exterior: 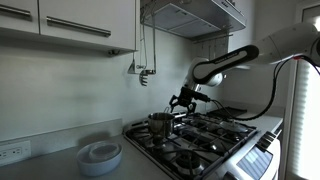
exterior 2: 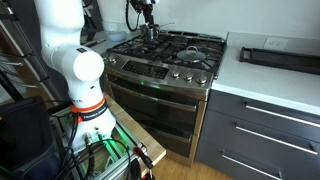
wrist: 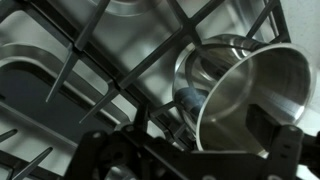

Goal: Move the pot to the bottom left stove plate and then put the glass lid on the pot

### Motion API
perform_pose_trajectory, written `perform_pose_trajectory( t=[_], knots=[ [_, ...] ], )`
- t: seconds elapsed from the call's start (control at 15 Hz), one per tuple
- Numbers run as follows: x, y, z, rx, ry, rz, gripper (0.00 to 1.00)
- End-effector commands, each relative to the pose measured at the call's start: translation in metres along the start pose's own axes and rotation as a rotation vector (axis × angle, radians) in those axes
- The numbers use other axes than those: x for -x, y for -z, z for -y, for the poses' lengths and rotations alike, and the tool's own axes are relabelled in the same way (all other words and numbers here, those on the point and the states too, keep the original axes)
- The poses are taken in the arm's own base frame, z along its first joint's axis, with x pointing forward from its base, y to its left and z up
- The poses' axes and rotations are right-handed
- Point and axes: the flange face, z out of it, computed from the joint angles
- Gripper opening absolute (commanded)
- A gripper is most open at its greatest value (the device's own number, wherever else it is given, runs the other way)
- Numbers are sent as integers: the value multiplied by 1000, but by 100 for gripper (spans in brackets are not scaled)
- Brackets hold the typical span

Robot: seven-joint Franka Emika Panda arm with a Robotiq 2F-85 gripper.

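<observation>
Plainly, in the wrist view the gripper point(wrist: 190, 145) has its jaws spread wide. The pot point(wrist: 250, 95) sits partly between them: one dark finger point(wrist: 272, 135) stands in front of its open mouth, the other stays outside its wall, and I cannot tell whether either touches the steel. In an exterior view the pot point(exterior: 160, 124) stands upright on the black grate point(exterior: 205, 130), just below the jaws. White stacked dishes point(exterior: 100, 155) lie on the counter well beyond the pot from the jaws.
</observation>
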Motion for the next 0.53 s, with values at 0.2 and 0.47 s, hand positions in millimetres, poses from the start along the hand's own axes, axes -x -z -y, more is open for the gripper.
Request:
perform_pose_trajectory(
  t=[0.2,0.47],
  knots=[
    [0,-22,-2,-53,-19,16,68],
    [-2,-29,0,-77,-37,10,87]
  ],
)
